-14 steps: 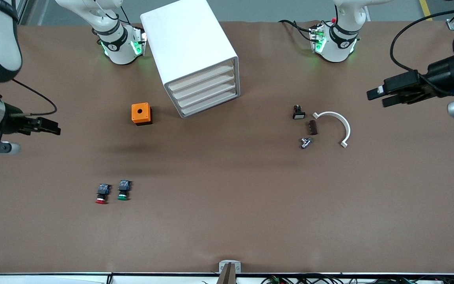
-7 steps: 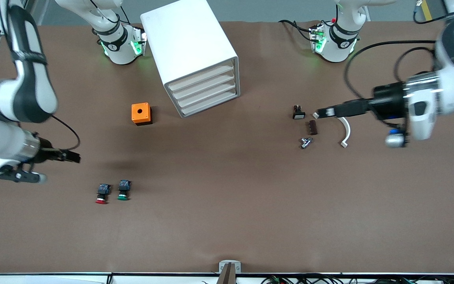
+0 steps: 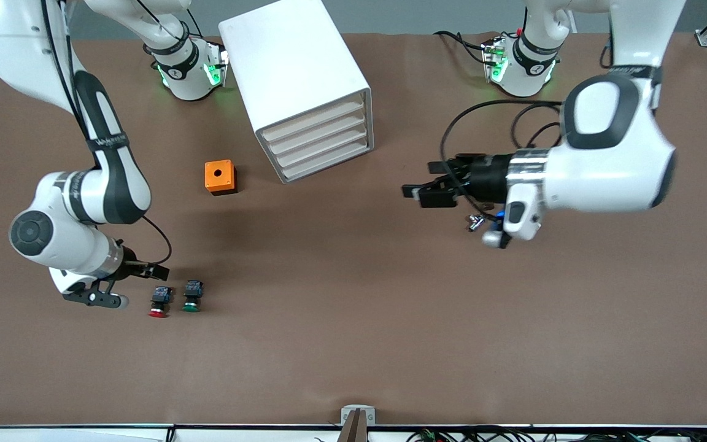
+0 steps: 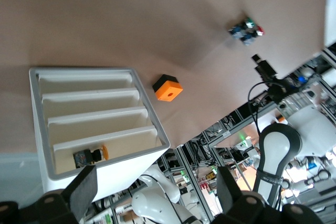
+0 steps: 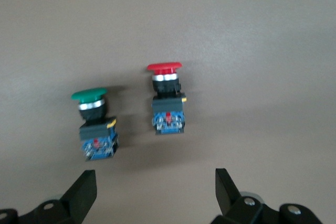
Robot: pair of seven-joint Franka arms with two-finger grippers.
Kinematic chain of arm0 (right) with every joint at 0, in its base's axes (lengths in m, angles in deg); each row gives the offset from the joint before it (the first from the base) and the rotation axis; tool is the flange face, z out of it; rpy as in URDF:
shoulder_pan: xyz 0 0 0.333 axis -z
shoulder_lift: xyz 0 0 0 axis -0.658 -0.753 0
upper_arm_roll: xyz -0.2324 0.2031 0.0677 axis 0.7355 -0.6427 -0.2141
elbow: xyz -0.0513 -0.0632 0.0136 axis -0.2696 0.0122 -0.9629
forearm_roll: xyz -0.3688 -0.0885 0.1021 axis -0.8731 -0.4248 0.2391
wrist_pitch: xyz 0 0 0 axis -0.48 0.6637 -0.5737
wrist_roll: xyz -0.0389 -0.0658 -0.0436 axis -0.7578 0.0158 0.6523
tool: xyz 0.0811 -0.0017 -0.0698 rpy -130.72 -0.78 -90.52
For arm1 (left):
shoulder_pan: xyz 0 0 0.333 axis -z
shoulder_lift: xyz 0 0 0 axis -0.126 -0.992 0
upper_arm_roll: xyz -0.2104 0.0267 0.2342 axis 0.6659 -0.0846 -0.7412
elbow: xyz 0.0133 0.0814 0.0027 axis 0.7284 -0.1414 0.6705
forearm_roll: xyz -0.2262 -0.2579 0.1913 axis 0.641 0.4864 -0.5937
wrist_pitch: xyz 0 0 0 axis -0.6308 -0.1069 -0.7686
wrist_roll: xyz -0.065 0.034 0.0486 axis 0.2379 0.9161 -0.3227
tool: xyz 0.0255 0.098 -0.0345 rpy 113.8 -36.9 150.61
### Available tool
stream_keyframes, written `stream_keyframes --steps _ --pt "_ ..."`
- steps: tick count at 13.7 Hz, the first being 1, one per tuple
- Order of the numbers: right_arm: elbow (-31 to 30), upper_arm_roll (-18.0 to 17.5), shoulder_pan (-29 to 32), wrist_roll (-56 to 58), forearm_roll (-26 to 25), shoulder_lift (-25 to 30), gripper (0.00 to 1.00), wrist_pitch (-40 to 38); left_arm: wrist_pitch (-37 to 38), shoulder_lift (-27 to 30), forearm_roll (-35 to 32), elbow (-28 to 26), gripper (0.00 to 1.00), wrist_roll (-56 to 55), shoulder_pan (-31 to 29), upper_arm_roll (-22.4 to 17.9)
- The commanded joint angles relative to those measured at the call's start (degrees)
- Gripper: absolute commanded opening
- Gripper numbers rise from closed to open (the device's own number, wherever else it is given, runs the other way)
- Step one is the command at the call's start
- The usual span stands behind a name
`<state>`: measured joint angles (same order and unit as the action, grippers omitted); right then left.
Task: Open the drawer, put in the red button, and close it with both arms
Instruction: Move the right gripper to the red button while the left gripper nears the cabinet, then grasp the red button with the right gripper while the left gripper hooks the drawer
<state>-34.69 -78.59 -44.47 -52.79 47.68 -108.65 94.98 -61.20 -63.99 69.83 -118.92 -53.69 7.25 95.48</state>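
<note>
Both arms have swung in over the desk since a second ago.

The right gripper (image 3: 160, 271), fingers open and empty, has come from the desk's edge to just beside the red button (image 3: 158, 302), which lies unmoved by the green button (image 3: 192, 296), toward the right arm's end and nearer the front camera than the orange box (image 3: 220, 177). The left gripper (image 3: 415, 190), fingers open and empty, has advanced over the small parts toward the cabinet (image 3: 295, 86); its drawers (image 3: 323, 146) are all shut.
</note>
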Motion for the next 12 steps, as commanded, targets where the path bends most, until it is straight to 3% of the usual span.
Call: stream_keyframes --steps 1,12 --pt "0.4 -0.1 0.2 -0.9 0.0 -3.4 1.00 4.4 0.5 -4.2 0.3 3.1 1.00 -7.5 2.3 -0.1" --pt "1.2 -0.1 0.7 -0.9 0.4 -9.5 0.97 12.1 1.1 -18.2 -2.0 7.5 1.00 -41.4 9.3 -0.6"
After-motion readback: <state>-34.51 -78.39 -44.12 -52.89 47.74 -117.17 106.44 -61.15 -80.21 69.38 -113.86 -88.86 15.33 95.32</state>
